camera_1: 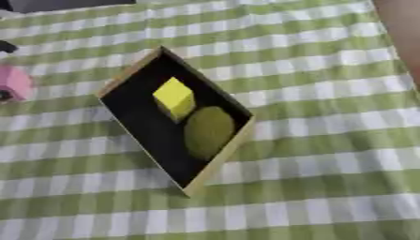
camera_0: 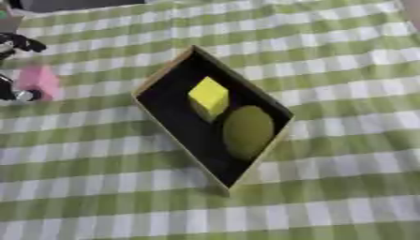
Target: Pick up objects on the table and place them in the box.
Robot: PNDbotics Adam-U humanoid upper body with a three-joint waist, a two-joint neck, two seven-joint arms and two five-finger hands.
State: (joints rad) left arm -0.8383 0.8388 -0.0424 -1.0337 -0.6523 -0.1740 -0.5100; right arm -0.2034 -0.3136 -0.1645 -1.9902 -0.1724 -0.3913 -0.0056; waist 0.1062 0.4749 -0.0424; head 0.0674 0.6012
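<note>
**Entry: pink block between open fingers, box partly filled**

Left robot hand (camera_0: 15, 47): black, at the left edge of the left eye view, fingers open around a pink block (camera_0: 39, 80) that sits against the green-and-white checked cloth surface (camera_0: 344, 70). Whether the block has left the cloth cannot be told. Right robot hand: not visible in either view.

Box (camera_0: 164, 75): shallow, rectangular, tan-rimmed with a black interior, lying askew near the centre, well apart from the pink block. Contents: a yellow cube (camera_0: 208, 96) touching an olive-green oval piece (camera_0: 247, 130).

Step judged: grasp of the third object. Next move calls for gripping it, lifting it, carrying it rightward over the near rim, and releasing it in the bare black corner beside the cube.
</note>
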